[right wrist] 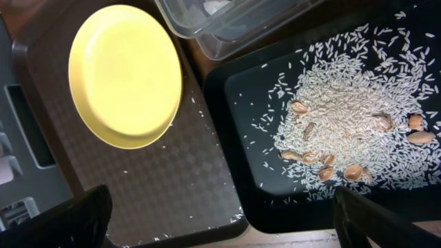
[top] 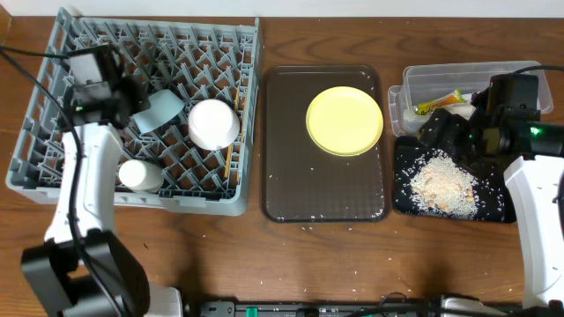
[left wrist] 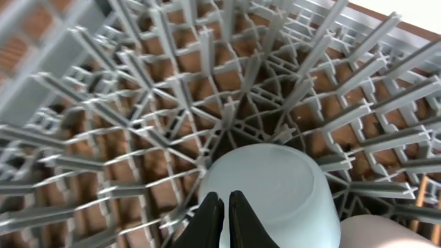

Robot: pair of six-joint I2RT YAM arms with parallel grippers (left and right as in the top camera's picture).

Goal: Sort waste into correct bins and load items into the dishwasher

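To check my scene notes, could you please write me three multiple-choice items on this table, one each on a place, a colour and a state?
1. Where is the yellow plate? A on the brown tray; B on a chair; C on a shelf.
2. What colour is the tray holding the rice? A white; B black; C blue.
3. How is the right end effector? A shut on a spoon; B open; C shut on a fork.

Answers: 1 A, the plate lies flat on the brown tray. 2 B, the rice is piled on the black tray. 3 B, its fingers stand wide apart at the edges of the right wrist view.
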